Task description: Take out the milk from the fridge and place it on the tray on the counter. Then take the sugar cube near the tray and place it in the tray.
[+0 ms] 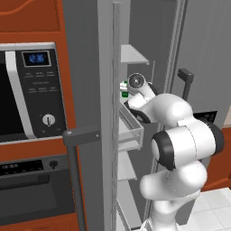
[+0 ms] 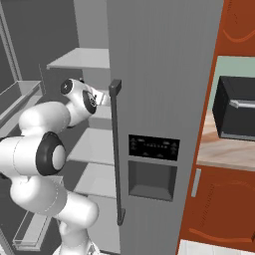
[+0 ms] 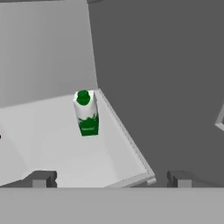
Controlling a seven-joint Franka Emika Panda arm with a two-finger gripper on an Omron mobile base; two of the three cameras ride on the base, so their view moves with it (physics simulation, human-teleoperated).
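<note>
The fridge (image 2: 164,74) stands open, its white inner shelves exposed, and the arm reaches into it. One shelf (image 3: 52,140) lies ahead of and below the end effector (image 3: 111,180), whose two tips stand wide apart with nothing between them: released, grasping nothing. One milk (image 3: 86,112) bottle stands upright on that shelf, ahead of the end effector and a little to the left of its centre line in the hand view, well apart from the tips and near the shelf's far corner. In the left base view its green cap (image 1: 124,85) peeps out just beyond the wrist.

The step in hand looks like the approach to the milk, the first part of the task. The next move probably calls for advancing and shifting slightly left until the tips straddle the bottle's body, then closing.
</note>
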